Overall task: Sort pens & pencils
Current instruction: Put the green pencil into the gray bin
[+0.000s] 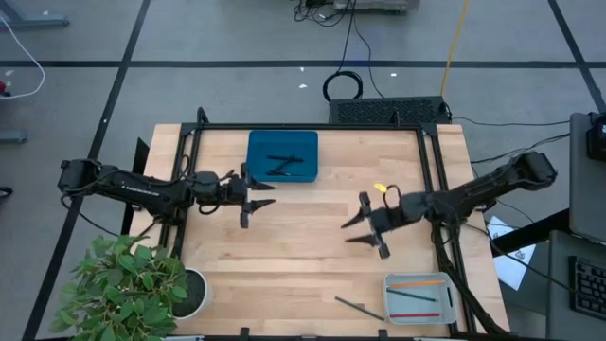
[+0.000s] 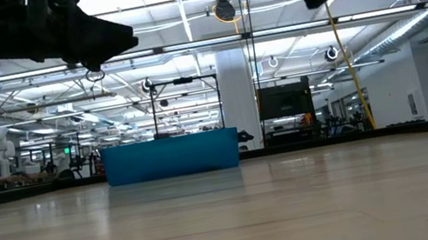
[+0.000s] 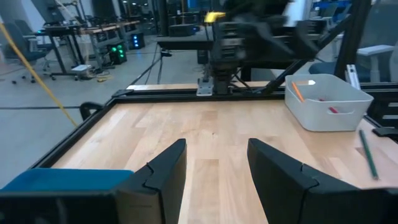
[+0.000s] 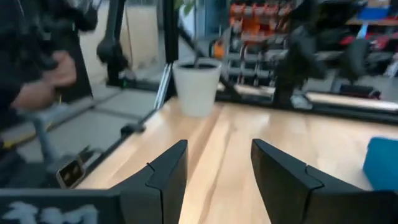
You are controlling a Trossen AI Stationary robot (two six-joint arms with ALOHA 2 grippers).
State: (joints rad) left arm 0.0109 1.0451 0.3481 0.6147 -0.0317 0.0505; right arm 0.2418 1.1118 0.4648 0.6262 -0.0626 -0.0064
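Left gripper hangs above the table with fingers spread, nothing between them. Blue tray sits just beyond it, pens inside.

Right gripper is also raised, jaws apart and empty. White tray lies well off to its side near the table edge, with the orange pencil and red pencil in it.

One dark green pencil is loose on the wood just beside the white tray, nearer the right gripper than the left.

Judgement: light, stiff, thin, likely to roll. Pinch mid-shaft, fingers across its length, low to the table.
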